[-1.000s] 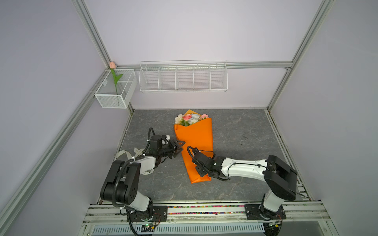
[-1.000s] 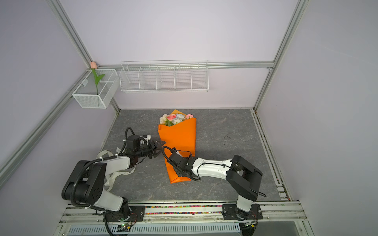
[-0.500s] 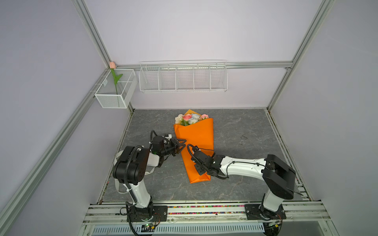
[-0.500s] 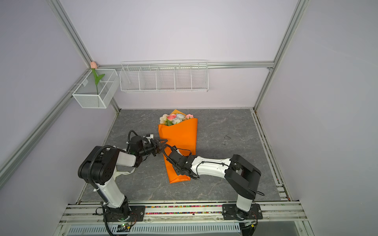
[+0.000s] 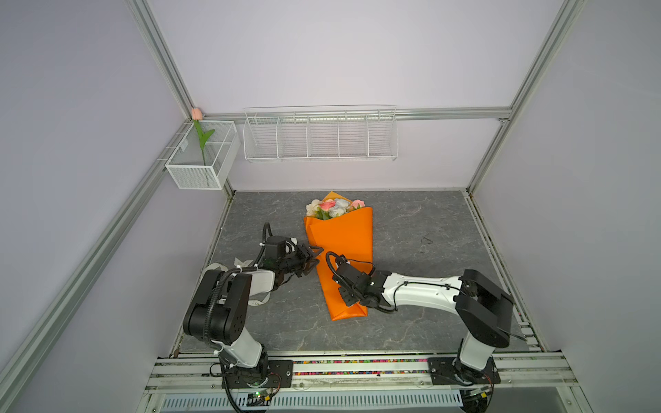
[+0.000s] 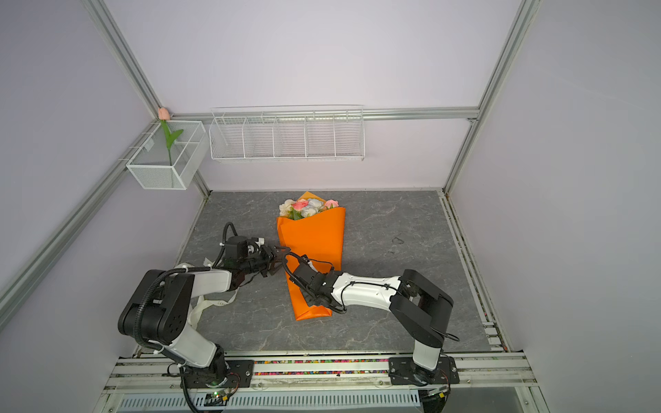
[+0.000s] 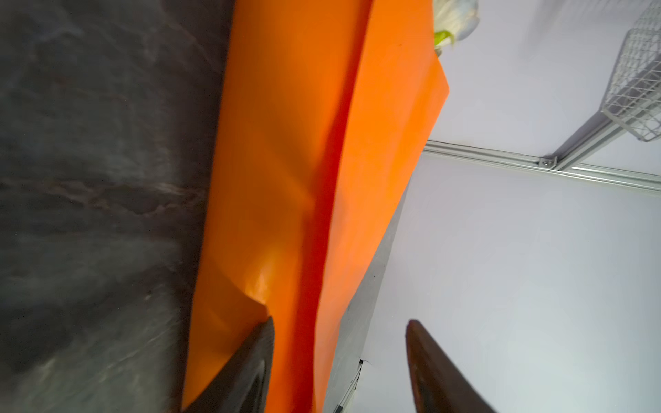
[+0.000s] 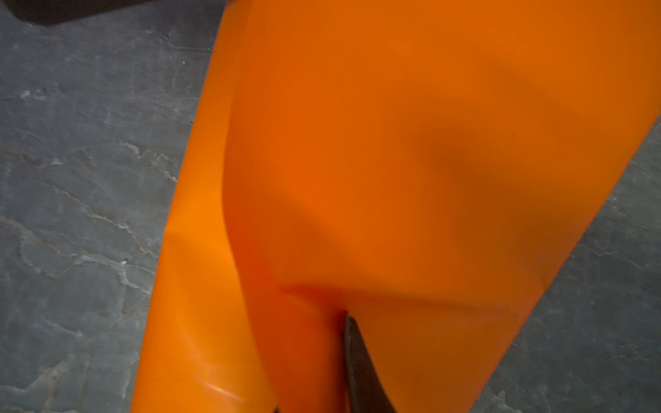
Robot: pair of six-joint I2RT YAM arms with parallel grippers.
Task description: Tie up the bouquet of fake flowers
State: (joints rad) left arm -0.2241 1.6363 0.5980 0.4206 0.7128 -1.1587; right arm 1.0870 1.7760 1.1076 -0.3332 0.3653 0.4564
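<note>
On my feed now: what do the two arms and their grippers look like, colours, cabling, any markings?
Both arms match: the left arm and right arm have glossy white link shells with boxy black joint housings and black base plates. Black cables loop over each wrist. The left gripper and right gripper have dark, tapered fingers. No markings legible.

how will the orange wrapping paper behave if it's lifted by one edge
Probably floppy: the orange wrapping paper bows and puckers in soft curves rather than lying flat. Its glossy sheen suggests it may be slippery in a pinch. Likely top-heavy, since the flowers bunch at the wide end.
</note>
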